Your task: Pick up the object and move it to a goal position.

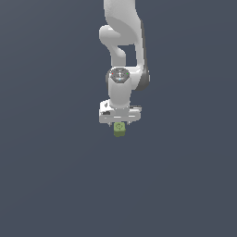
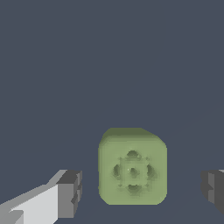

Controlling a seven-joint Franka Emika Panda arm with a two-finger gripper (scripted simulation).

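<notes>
Tool (image 2: 138, 190) wide open — astride block (image 2: 132, 167)

Plain dark grey-blue bench (image 1: 51, 185) seen spread beneath and beyond fingers (image 2: 70, 192); surface uniform, unmarked; nothing else observed.

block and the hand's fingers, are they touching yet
Apart. The wrist view shows the block centred between the hand's fingers, with dark floor visible on both sides of it.
</notes>
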